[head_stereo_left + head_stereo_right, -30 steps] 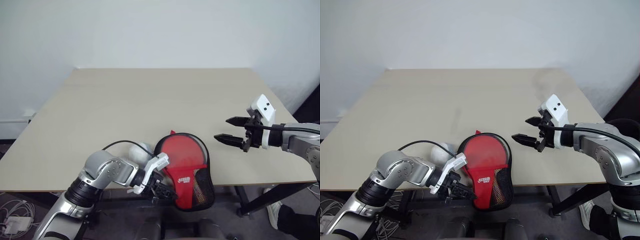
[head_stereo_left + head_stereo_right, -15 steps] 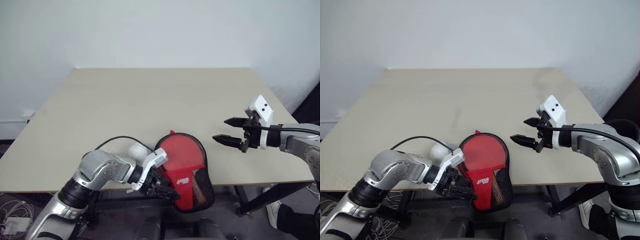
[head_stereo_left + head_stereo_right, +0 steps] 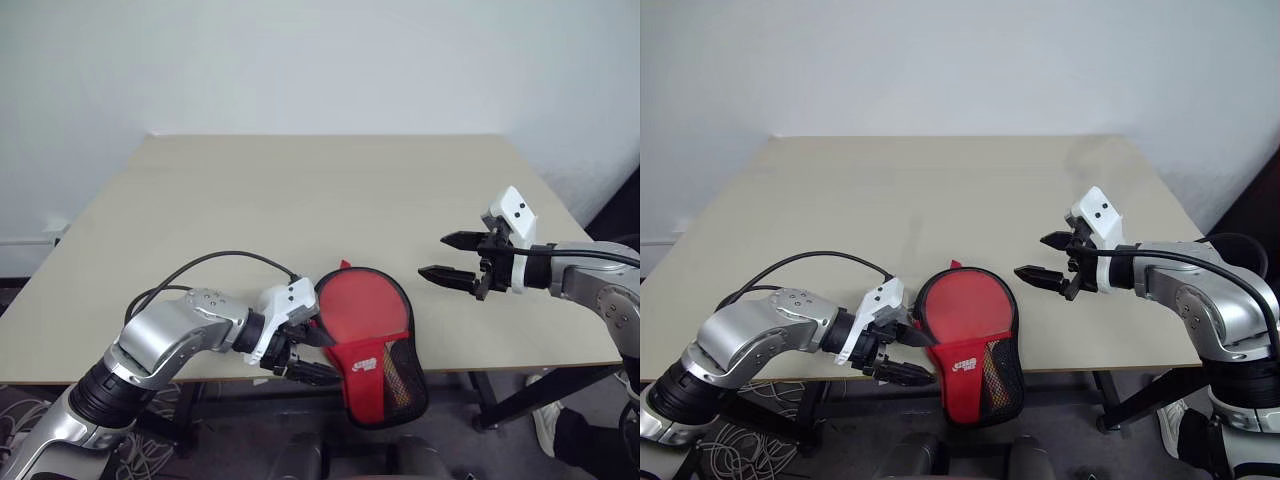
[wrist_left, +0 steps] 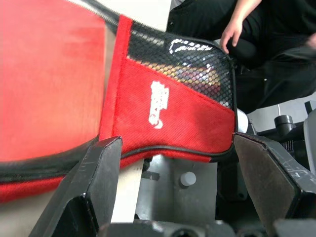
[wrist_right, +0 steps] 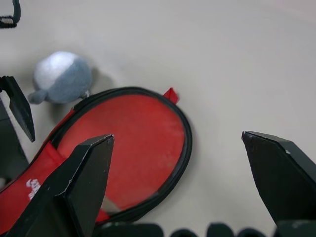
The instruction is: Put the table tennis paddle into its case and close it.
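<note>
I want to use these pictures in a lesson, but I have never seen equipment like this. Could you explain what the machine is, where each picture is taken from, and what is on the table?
This is a humanoid robot with two arms, each ending in a two-fingered black gripper. Two pictures come from cameras in its head, looking down over a beige table. The other two come from cameras on its wrists, looking along the fingers. At the table's near edge lies a red fabric paddle-shaped case with black edging, its narrow end hanging over the edge. The left gripper is open beside the case, holding nothing. The right gripper hovers open above the table. A small grey and white soft ball sits by the case. A person's hand shows off the table's near side.
</note>
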{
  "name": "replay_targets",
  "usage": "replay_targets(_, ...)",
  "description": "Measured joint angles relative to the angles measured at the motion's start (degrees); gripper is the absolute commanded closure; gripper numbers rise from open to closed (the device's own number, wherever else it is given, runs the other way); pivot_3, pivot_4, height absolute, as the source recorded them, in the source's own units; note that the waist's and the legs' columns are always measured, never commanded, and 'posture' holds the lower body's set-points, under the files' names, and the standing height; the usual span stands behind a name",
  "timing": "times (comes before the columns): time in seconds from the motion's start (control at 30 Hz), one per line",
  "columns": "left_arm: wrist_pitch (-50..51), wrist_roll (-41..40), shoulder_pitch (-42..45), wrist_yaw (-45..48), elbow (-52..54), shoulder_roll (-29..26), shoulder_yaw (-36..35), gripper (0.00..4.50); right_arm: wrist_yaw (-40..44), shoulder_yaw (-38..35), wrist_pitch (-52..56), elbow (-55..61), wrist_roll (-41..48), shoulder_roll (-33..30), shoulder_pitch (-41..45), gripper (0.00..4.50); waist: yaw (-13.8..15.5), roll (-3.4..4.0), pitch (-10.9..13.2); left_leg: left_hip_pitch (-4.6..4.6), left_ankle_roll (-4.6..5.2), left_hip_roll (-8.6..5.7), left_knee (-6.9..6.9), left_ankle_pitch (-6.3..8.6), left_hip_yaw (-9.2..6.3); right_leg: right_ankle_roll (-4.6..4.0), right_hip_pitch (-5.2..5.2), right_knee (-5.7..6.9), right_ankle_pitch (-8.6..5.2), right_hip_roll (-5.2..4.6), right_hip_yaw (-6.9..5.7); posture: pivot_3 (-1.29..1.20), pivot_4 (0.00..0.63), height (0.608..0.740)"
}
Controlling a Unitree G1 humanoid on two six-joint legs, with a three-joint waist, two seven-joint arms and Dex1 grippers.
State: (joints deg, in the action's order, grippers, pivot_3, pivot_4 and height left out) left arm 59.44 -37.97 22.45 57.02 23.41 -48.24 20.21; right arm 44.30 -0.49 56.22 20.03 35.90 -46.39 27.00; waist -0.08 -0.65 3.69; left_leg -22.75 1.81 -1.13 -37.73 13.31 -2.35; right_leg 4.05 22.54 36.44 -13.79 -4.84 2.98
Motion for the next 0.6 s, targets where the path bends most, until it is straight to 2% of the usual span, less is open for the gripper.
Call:
replay_targets(0.13, 1.79, 0.52, -2.02, -0.01, -0.34, -1.67, 0.08, 0.75, 0.35, 0.28, -0.05, -0.6, -0.1, 0.05, 0.25, 0.0, -0.01, -0.02, 0.06, 0.01, 0.0, 0.01, -0.02, 0.0, 0.03, 0.0, 0.02, 0.03, 0.0, 0.01, 0.01, 0.0, 0.0, 0.74)
replay_targets(0.3, -0.3, 4.87, -1.87, 0.35, -3.46, -3.59, 0.72, 0.75, 0.7, 0.41, -0.18, -0.6, -0.1, 0.18, 0.55, 0.0, 0.03, -0.03, 0.11, 0.04, 0.0, 0.01, -0.06, 0.0, 0.0, 0.0, 0.06, 0.04, 0.0, -0.01, -0.03, 0.0, 0.0, 0.74)
replay_targets(0.6, -11.24, 15.34, 5.58, 0.71, -16.45, -0.22, 1.73, 0.75, 0.57, 0.83, -0.16, -0.6, -0.08, 0.57, 0.62, 0.0, 0.02, -0.07, 0.15, 0.0, 0.0, -0.01, -0.03, 0.0, 0.01, 0.01, 0.0, 0.04, 0.01, -0.01, -0.02, 0.0, 0.0, 0.74)
